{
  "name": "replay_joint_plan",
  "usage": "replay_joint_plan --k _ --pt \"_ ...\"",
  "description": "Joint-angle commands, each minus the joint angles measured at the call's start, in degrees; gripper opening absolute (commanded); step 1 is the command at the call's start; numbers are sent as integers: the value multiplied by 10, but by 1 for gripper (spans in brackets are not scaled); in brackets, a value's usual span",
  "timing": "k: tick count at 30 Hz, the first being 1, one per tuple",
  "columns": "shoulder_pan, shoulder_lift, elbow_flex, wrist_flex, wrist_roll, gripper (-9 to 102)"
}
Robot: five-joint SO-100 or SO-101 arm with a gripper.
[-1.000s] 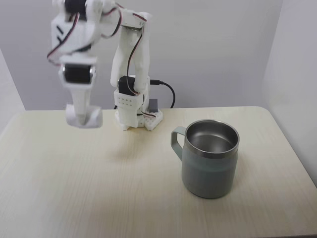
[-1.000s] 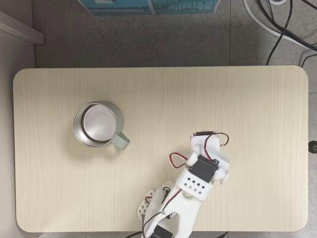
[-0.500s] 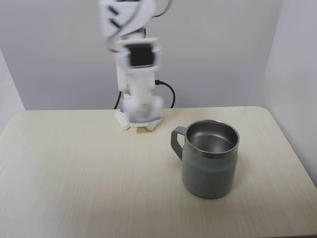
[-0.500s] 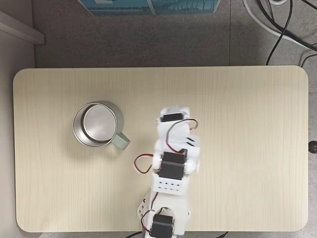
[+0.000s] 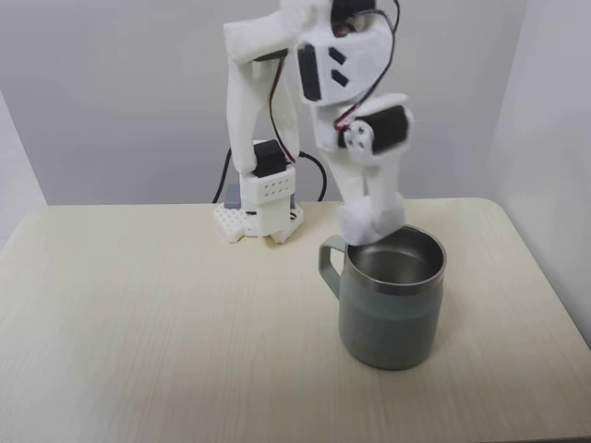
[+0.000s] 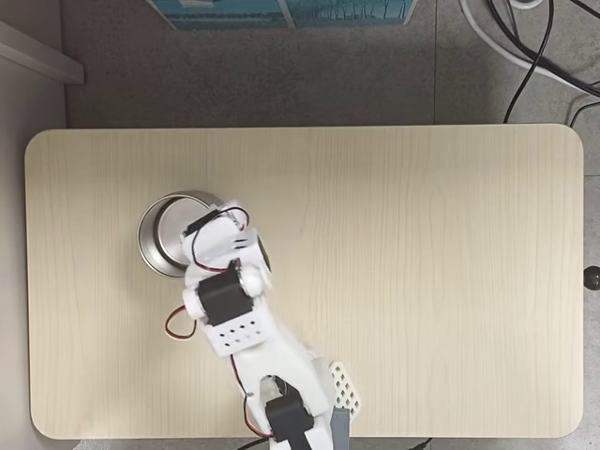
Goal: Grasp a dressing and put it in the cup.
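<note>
A: The arm had swung right across from the far side of the table (image 5: 138, 305), and the gripper (image 5: 369, 221) hung just above the cup (image 5: 392, 309), over its handle-side rim.

B: Closed on the dressing (image 5: 355, 224)?

A: A blurred white wad sat at its tips, so it looked held, though not certainly. Release seemed next.

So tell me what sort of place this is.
Probably an indoor robot test bench, not a kitchen: a pale wood-grain table with a small white arm fixed on it, cables on a grey floor, plain walls and a lone mug.
</note>
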Motion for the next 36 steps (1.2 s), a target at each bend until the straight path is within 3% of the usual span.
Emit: replay_joint_plan --k 1,7,11,15,36 --pt "-29 6 3 -12 8 0" --pt "-49 16 0 -12 17 0" --pt "-51 11 -13 -12 13 15" --pt "-50 7 -25 -12 13 19" --pt "-76 -4 -24 -13 18 19"
